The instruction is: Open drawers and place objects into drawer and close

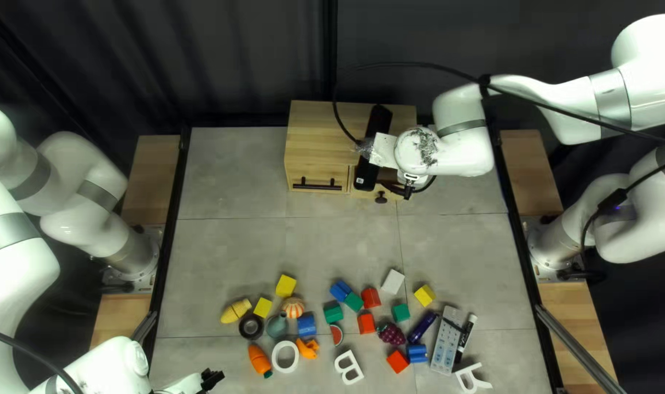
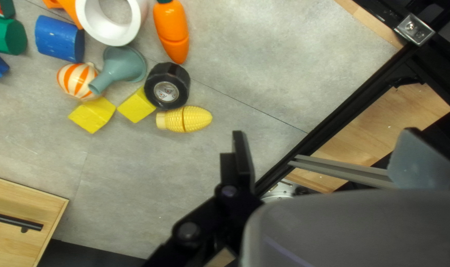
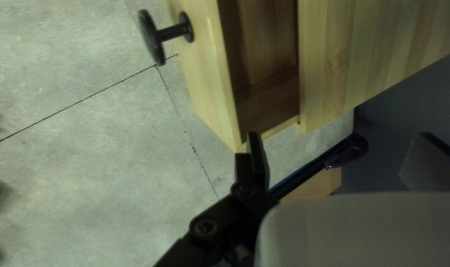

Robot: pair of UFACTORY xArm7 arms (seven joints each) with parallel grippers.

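In the top left view, my right gripper (image 1: 408,190) is low at the right front of the wooden cabinet (image 1: 321,149). A drawer (image 1: 388,188) with a round knob (image 1: 381,198) stands partly pulled out there. My open right gripper (image 3: 339,158) has one finger by the end of the drawer front (image 3: 210,84); the visible drawer inside (image 3: 267,94) holds nothing. My left gripper (image 1: 212,379) is near the table's front left; in its wrist view the left gripper (image 2: 333,155) is open, nothing between its fingers, with the toy corn (image 2: 185,119) ahead and aside.
Toys and blocks spread across the table's front half, among them a toy carrot (image 1: 259,360), black tape roll (image 1: 251,326), white ring (image 1: 285,356), toy grapes (image 1: 391,334) and remote (image 1: 446,343). A bar-handled drawer (image 1: 319,182) is at the cabinet's left. A cable crosses above the cabinet.
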